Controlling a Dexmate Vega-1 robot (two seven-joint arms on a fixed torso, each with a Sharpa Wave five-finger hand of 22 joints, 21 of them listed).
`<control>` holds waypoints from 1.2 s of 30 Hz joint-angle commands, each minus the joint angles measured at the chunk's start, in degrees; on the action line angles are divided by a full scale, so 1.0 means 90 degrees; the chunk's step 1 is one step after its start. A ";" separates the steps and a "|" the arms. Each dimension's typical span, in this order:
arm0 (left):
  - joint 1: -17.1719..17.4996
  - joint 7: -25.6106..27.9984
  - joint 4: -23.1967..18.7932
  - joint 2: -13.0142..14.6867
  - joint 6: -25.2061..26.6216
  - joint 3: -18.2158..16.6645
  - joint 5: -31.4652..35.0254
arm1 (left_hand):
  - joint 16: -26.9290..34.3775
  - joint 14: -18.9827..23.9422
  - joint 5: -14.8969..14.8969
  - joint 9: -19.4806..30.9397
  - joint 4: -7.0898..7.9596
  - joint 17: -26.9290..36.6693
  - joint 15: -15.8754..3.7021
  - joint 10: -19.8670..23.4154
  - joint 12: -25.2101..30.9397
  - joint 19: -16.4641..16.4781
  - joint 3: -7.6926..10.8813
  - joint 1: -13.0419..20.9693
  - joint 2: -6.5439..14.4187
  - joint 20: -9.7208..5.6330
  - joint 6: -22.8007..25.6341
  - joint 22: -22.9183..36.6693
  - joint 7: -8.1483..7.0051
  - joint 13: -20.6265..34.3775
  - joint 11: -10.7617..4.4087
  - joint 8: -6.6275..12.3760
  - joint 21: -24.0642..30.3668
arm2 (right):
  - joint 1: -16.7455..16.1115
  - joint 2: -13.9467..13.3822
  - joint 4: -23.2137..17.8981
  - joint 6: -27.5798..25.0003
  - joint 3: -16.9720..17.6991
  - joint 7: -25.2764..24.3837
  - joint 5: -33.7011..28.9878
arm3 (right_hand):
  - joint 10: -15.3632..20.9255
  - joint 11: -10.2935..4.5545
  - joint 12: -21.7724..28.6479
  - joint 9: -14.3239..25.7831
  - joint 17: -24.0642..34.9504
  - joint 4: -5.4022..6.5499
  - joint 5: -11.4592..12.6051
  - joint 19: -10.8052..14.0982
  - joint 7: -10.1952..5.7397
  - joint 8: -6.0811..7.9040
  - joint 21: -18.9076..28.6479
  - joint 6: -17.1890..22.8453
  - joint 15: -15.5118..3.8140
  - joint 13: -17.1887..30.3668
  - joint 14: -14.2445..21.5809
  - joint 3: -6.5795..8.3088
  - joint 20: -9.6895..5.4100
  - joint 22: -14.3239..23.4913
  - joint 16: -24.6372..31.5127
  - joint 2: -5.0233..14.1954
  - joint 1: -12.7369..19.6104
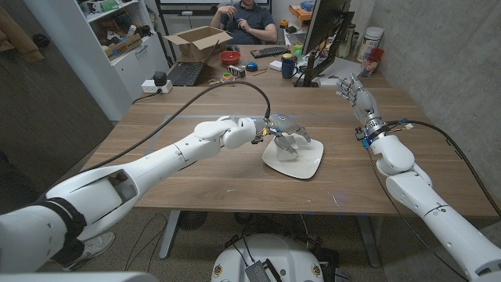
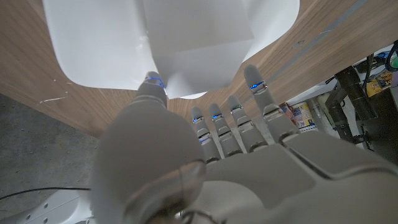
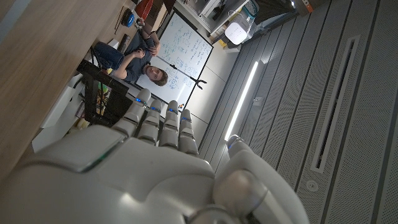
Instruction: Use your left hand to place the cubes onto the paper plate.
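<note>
1. White cube, plain, about the same white as the plate, so its outline is faint in the head view. It lies over the middle of the white paper plate, directly under the left hand's fingers. Whether it already rests on the plate cannot be told. No other cube can be made out.
2. Left hand, white and grey, reaching in from the near left corner of the wooden table. It arches over the plate with its fingers pointing mostly sideways. In the left wrist view the thumb lies against one side of the cube and one outstretched finger beside the opposite side. The remaining fingers are drawn back short of it. Judged state: pinching the cube rather than released, though the contact on the finger side is not sharp.
3. Key relation: the cube lies straight below the left hand and inside the plate's rim, not off to any side. A cube has no long axis to line up. The coming move seems to turn only on spreading thumb and finger and lifting clear.
4. Paper plate, squarish with rounded corners, at the middle of the table, a little toward the near edge. The left hand is far nearer to it than the right.
5. Right hand, at the far right edge of the table, well apart from the plate. Its fingers are stretched out, and it grasps nothing and touches no task item.
</note>
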 commanded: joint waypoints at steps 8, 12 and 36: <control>0.0255 -0.0022 -0.0589 0.0188 0.0141 -0.0268 0.0023 | 0.0054 -0.0002 0.0032 -0.0009 0.0026 -0.0005 -0.0350 -0.0022 -0.0048 0.0098 -0.0062 -0.0106 0.0002 0.0008 -0.0022 0.0018 -0.0025 0.0007 0.0030 0.0043 -0.0040 | -0.0079 -0.0048 -0.0100 0.0006 0.0017 -0.0051 0.0000 | 0.0045 -0.0010 0.0019 0.0014 0.0008 0.0019 0.0028 0.0012 -0.0009 0.0044 -0.0038 0.0035 0.0013 0.0020 0.0059 -0.0022 -0.0014 0.0007 -0.0005 0.0002 -0.0046; 0.0344 0.0018 -0.0687 0.0229 0.0234 -0.0340 0.0052 | 0.0068 0.0010 0.0038 -0.0012 0.0037 -0.0016 -0.0369 0.0006 -0.0049 0.0137 -0.0086 -0.0135 0.0003 -0.0019 0.0015 0.0019 -0.0021 0.0005 0.0020 0.0072 -0.0050 | -0.0099 -0.0059 -0.0124 0.0022 0.0020 -0.0053 -0.0001 | 0.0047 -0.0024 0.0020 0.0014 0.0008 0.0020 0.0029 0.0016 -0.0009 0.0044 -0.0042 0.0035 0.0010 0.0021 0.0062 -0.0025 -0.0016 0.0007 -0.0004 -0.0001 -0.0049; 0.0760 0.0187 -0.1441 0.0507 0.0768 -0.0728 0.0387 | 0.0109 0.0056 0.0070 -0.0026 0.0079 -0.0063 -0.0384 0.0081 -0.0064 0.0200 -0.0155 -0.0219 0.0060 -0.0029 0.0073 0.0024 -0.0028 -0.0001 0.0051 0.0139 -0.0131 | -0.0179 -0.0159 -0.0311 -0.0031 -0.0017 -0.0077 -0.0019 | 0.0054 -0.0010 0.0019 0.0014 0.0005 0.0019 0.0033 0.0017 -0.0003 0.0046 -0.0073 0.0039 0.0000 0.0021 0.0066 -0.0042 -0.0006 0.0008 -0.0006 -0.0012 -0.0056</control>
